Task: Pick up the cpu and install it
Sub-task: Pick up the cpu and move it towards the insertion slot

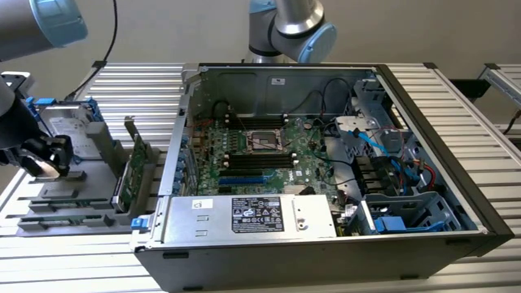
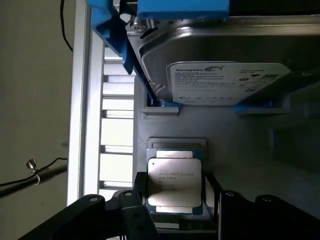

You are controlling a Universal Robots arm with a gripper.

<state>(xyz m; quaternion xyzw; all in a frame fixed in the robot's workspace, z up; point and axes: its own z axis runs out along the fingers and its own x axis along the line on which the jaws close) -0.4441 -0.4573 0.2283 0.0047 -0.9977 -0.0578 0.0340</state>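
— Silver-grey, flat square cpu (image 2: 174, 182) with the shiny metal top: where is it?
— Between the black gripper's fingers, just above the grey plastic parts tray (image 2: 245, 145), near the silver labelled hard drive (image 2: 225, 75) in its blue bracket (image 2: 182, 7). That tray sits on the slatted metal counter (image 1: 456, 104), at the exterior view's left, beside the open dark computer case (image 1: 326, 268).
— And the black gripper (image 2: 176, 190)?
— Low over the tray, jaws spread, one black finger (image 2: 140, 187) on each side of the cpu. The fingers hold the cpu, out of its recess.
— The socket?
— The metal-framed socket (image 1: 265, 139) is on the green motherboard (image 1: 236, 168) inside the case, well apart from the cpu.
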